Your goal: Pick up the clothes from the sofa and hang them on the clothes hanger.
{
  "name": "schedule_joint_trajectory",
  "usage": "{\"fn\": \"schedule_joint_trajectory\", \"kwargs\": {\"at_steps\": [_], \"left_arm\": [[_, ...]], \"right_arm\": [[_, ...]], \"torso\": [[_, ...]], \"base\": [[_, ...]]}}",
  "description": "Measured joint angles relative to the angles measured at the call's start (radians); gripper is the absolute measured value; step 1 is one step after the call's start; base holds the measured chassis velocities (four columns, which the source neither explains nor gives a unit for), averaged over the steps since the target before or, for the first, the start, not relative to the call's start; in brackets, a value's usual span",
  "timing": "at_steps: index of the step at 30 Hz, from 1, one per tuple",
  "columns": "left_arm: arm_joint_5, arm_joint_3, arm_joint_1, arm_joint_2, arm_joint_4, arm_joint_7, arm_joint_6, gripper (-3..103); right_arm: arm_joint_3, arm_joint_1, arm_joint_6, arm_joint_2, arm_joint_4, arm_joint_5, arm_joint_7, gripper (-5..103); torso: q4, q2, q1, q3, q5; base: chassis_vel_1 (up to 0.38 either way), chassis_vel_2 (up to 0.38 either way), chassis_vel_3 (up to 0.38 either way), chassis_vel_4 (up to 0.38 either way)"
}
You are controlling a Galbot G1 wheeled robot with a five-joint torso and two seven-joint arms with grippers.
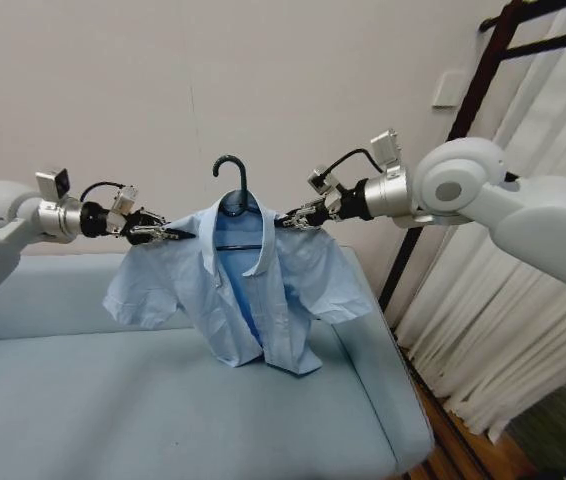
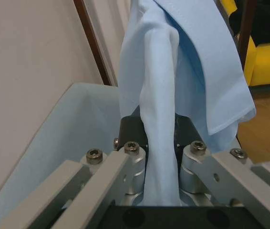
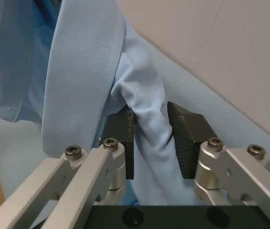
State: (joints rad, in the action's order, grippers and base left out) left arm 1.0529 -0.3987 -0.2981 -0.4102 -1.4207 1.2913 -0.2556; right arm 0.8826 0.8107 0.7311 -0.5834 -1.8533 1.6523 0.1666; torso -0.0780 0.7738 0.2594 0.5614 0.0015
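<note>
I hold the light blue shirt [image 1: 253, 290] up in the air between my two arms, well clear of the sofa [image 1: 113, 400] below it. My left pincer [image 1: 168, 233] is pressed together on a bunched fold at one shoulder of the garment. My right pincer [image 1: 293, 217] pinches the other shoulder, and its ribbed pads [image 3: 185, 138] sit on either side of a twisted fold of cloth.

The shirt is already draped over a dark hanger [image 1: 238, 225], collar open and front hanging unbuttoned. The hanger's hook [image 1: 233, 172] stands upright and free above the collar, about midway between my pincers. The hanger's long axis runs from one pincer to the other, across my front and roughly level, with the right side a touch higher.

What the coming move turns on, as I judge it, is the dark rack [image 1: 473, 110]. It stands off to my right, past the end of the sofa and in front of the curtains [image 1: 523, 350]. Its bars are higher than the hook is now. My right arm is the nearer one to it, so the hook has to travel rightward and upward. My left arm must follow across to keep the shoulders spread and the hook upright.
</note>
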Motion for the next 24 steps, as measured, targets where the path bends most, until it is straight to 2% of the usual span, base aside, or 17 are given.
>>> {"fn": "schedule_joint_trajectory", "kwargs": {"at_steps": [3, 13, 16, 17, 18, 22, 24], "left_arm": [[0.000, 0.000, -0.001, 0.001, 0.000, -0.002, 0.000, 9], [0.002, 0.004, -0.004, 0.004, -0.007, -0.011, 0.001, 9], [0.016, 0.014, 0.009, 0.005, -0.015, -0.071, 0.006, 9], [0.016, 0.014, 0.009, 0.005, -0.015, -0.071, 0.006, 9], [0.024, 0.021, 0.017, 0.003, -0.018, -0.102, 0.006, 6], [0.036, 0.030, 0.026, -0.006, -0.021, -0.179, 0.007, 24], [0.039, 0.030, 0.026, -0.007, -0.022, -0.196, 0.007, 24]], "right_arm": [[0.000, -0.001, 0.000, 0.002, -0.007, 0.004, -0.005, 17], [-0.011, -0.008, 0.000, 0.006, -0.020, 0.015, -0.024, 17], [-0.038, -0.022, 0.000, 0.008, -0.022, 0.052, -0.064, 17], [-0.038, -0.022, 0.000, 0.008, -0.022, 0.052, -0.064, 17], [-0.048, -0.028, 0.000, 0.010, -0.025, 0.078, -0.088, 16], [-0.070, -0.045, -0.001, 0.020, -0.034, 0.109, -0.109, 14], [-0.074, -0.048, -0.001, 0.023, -0.034, 0.109, -0.110, 14]], "torso": [[0.0000, 0.000, 0.000, 0.000, -0.0001], [0.0000, 0.000, 0.000, 0.000, 0.0000], [0.0001, 0.000, 0.000, 0.000, 0.0000], [0.0001, 0.000, 0.000, 0.000, 0.0000], [0.0001, 0.000, 0.000, 0.000, -0.0002], [0.0001, 0.000, 0.000, 0.000, 0.0000], [0.0000, 0.000, 0.000, 0.000, -0.0001]], "base": [[0.000, 0.000, 0.000, 0.000], [0.000, 0.000, 0.000, 0.000], [0.000, 0.000, 0.000, 0.000], [0.000, 0.000, 0.000, 0.000], [0.000, 0.000, 0.000, 0.000], [0.000, 0.000, 0.000, 0.000], [0.000, 0.000, 0.000, 0.000]]}}
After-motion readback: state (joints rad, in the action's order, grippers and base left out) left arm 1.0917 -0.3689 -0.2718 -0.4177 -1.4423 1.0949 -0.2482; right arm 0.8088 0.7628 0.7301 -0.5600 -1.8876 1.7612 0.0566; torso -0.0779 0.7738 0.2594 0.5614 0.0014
